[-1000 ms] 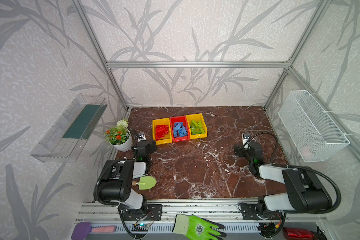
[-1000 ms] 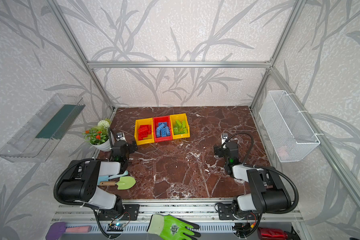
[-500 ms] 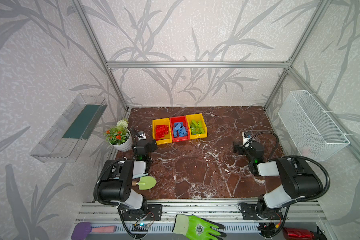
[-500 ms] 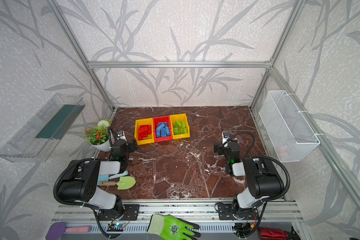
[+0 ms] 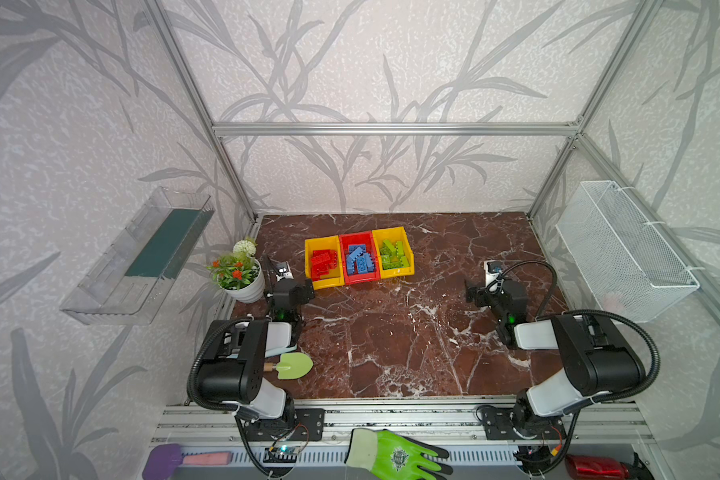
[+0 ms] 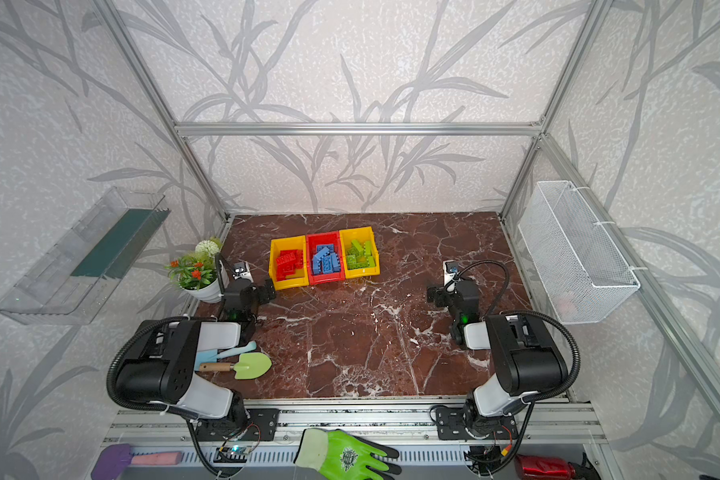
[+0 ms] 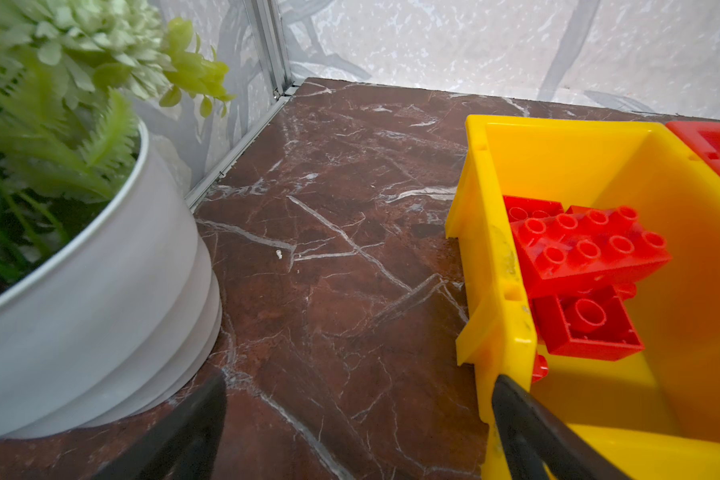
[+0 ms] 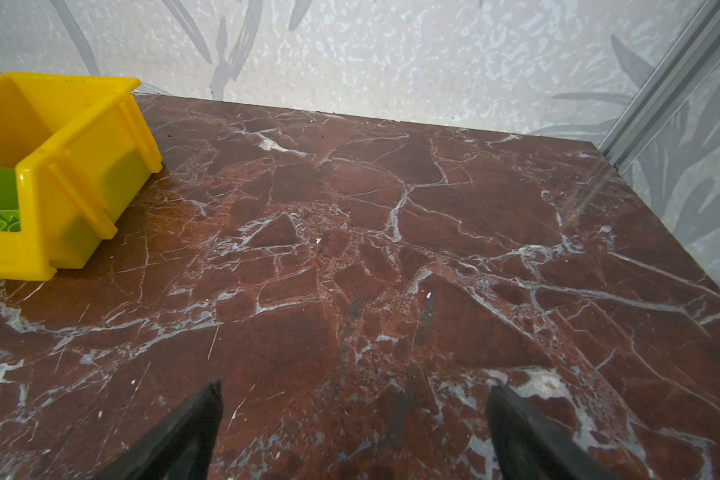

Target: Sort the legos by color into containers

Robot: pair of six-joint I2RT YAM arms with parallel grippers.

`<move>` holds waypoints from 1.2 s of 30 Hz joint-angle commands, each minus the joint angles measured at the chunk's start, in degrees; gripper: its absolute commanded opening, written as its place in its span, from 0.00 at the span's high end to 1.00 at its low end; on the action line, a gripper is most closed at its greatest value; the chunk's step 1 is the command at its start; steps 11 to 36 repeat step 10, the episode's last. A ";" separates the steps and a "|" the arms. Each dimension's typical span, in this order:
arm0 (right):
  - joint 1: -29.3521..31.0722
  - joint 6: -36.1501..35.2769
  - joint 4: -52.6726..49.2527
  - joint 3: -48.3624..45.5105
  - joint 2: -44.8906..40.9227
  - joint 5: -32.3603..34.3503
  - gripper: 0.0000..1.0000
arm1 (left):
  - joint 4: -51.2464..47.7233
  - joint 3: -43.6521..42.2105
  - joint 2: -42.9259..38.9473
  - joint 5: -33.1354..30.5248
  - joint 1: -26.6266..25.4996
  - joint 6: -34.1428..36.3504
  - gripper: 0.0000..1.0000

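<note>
Containers: three joined bins in a row, toward 11 o'clock from the centre of the marble surface [image 5: 391,332].
Left yellow bin [image 5: 327,282]: red legos [image 5: 323,262]. Red bin [image 5: 360,279]: blue legos [image 5: 359,259]. Right yellow bin [image 5: 396,272]: lime green legos [image 5: 393,253].

Left hand [image 5: 306,287]: fingers spread wide, holding nothing. It sits at the left yellow bin's near corner, with the red legos just beside at its 1 o'clock. Potted plant [image 5: 242,282] at its 9 o'clock.

Right hand [image 5: 472,293]: fingers spread wide, holding nothing. The lime green legos are at its 10 o'clock, well apart.

Left wrist view: red legos stacked against the bin's left wall. One finger [image 7: 528,424] overlaps the rim; contact cannot be told. Blue legos unseen there.

Right wrist view: only an edge of the lime green legos, with marble between the fingers.

Both top views: all three colours, plus a lime green toy shovel [image 5: 294,365] by the left arm.
</note>
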 commanded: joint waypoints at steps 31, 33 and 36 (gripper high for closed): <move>-0.16 -0.60 0.51 0.98 0.40 -0.44 0.01 | 0.83 0.88 -0.46 0.09 0.32 1.25 0.01; -0.16 -0.60 0.51 0.98 0.40 -0.44 0.01 | 0.83 0.88 -0.46 0.09 0.32 1.25 0.01; -0.16 -0.60 0.51 0.98 0.40 -0.44 0.01 | 0.83 0.88 -0.46 0.09 0.32 1.25 0.01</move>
